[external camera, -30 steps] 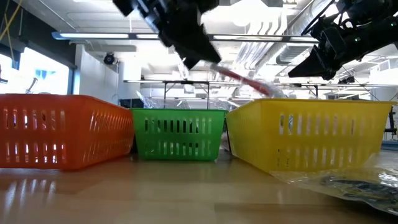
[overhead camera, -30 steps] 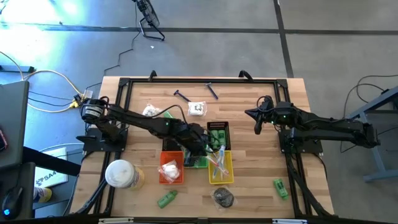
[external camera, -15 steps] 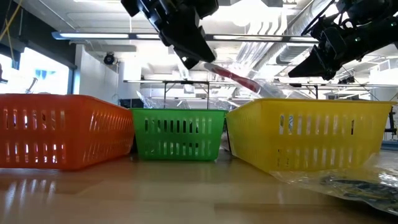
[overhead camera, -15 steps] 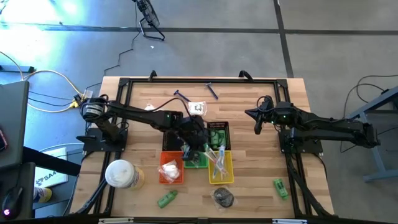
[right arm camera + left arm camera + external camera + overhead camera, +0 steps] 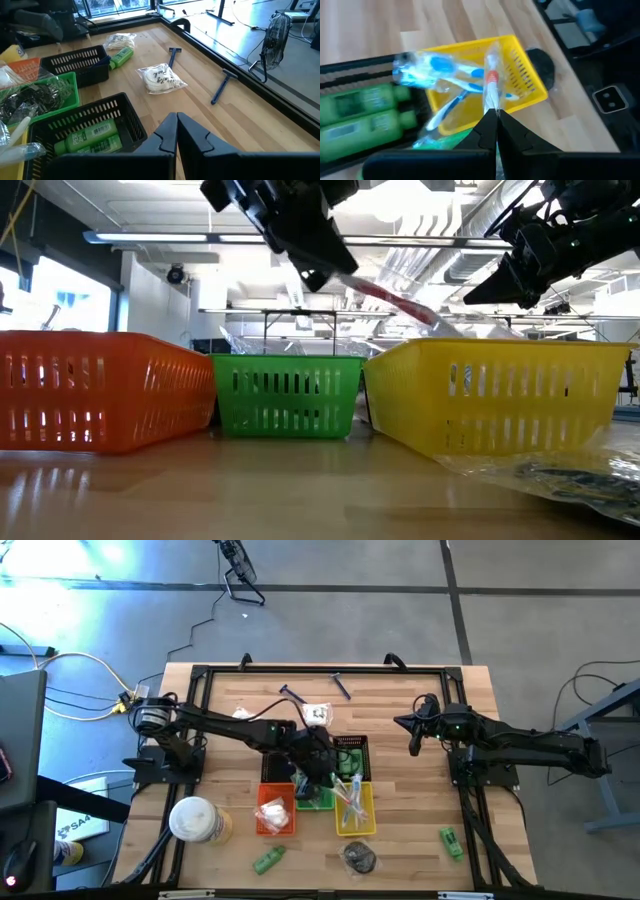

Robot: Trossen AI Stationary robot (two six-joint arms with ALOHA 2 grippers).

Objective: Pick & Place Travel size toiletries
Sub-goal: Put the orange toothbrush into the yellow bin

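Colours only: counter (image 5: 420, 820) light wood, plank-striped, w/ black frame. Baskets: orange (image 5: 100, 390), green (image 5: 288, 395), yellow (image 5: 500, 392), black (image 5: 85, 117), all slotted sides. Green bottles (image 5: 92, 137) w/ pale labels in the black one. Wrapped toothbrush (image 5: 491, 90) clear w/ red-orange band; others in yellow basket blue/white (image 5: 440, 75). Razors (image 5: 220, 86) dark blue. Wrapped pad (image 5: 161, 79) white, dark print. Round container (image 5: 198, 820) white + yellow. Both tools, left (image 5: 492, 116) and right (image 5: 176, 120), black.

Robotics lab / open workshop: wooden table (image 5: 400, 700) w/ black frame on polished concrete floor (image 5: 520, 610), loose cables (image 5: 70, 665) off its left edge, exposed ceiling ducts (image 5: 420, 255) + strip lights, big windows (image 5: 60, 295).
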